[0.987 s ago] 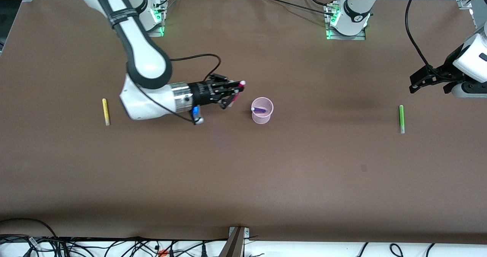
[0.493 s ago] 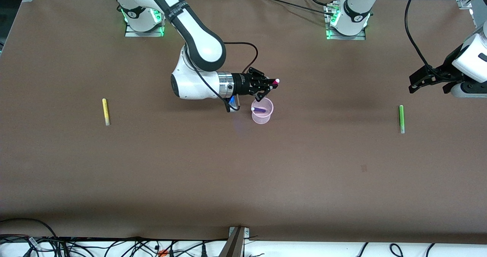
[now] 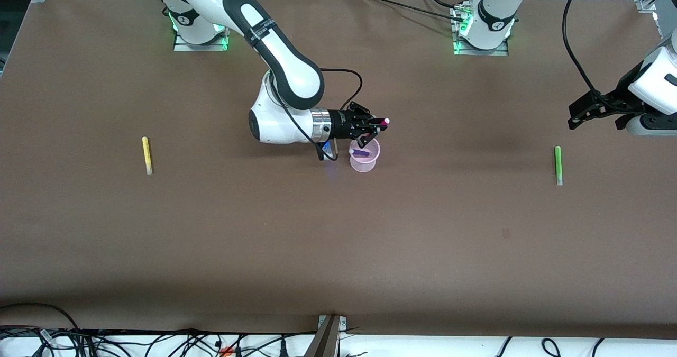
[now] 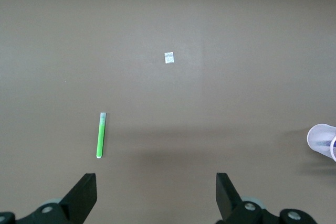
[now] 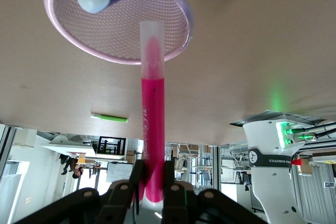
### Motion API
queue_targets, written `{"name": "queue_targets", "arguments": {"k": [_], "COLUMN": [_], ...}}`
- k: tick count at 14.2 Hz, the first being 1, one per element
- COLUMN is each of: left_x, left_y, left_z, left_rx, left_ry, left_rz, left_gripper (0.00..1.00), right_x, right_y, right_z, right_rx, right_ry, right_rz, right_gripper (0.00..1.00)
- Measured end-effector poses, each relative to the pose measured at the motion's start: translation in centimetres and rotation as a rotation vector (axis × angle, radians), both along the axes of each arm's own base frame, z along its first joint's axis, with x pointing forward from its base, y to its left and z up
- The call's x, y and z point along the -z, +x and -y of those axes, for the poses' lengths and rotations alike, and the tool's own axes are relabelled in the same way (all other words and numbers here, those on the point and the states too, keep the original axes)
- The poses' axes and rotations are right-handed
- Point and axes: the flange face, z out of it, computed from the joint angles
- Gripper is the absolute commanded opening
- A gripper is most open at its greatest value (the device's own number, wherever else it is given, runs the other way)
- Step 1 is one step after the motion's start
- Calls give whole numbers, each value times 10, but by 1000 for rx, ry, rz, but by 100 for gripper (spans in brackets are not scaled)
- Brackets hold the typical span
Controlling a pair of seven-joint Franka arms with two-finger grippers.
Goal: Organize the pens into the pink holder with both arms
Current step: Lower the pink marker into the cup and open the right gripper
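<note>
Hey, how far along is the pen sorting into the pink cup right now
Done: the purple pen sits in the pink cup. In hand: the right tool is shut on the pink pen, over the cup's rim. Left: the yellow pen and the green pen lie on the table; the left tool waits open near the green one.
</note>
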Motion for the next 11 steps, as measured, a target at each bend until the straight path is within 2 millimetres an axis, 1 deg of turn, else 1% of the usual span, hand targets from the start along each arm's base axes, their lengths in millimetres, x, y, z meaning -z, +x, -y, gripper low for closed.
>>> {"name": "queue_targets", "arguments": {"k": [3, 4, 7, 8, 9, 10, 11], "left_x": [0, 0, 0, 0, 0, 0, 0], "left_y": [0, 0, 0, 0, 0, 0, 0], "left_z": [0, 0, 0, 0, 0, 0, 0], "left_rx": [0, 0, 0, 0, 0, 0, 0], "left_ry": [0, 0, 0, 0, 0, 0, 0], "left_rz": [-1, -1, -1, -2, -2, -2, -2], "left_gripper": [100, 100, 100, 100, 100, 100, 100], "right_x": [-1, 2, 25, 32, 38, 39, 39], "right_y": [7, 9, 9, 8, 10, 11, 14], "right_z": [-5, -5, -4, -3, -1, 0, 1], "right_rx": [5, 6, -2, -3, -2, 1, 4], "right_ry": [10, 9, -5, -11, -16, -18, -18], "right_rz": [11, 10, 6, 5, 4, 5, 9], "right_gripper": [0, 0, 0, 26, 60, 90, 100]}}
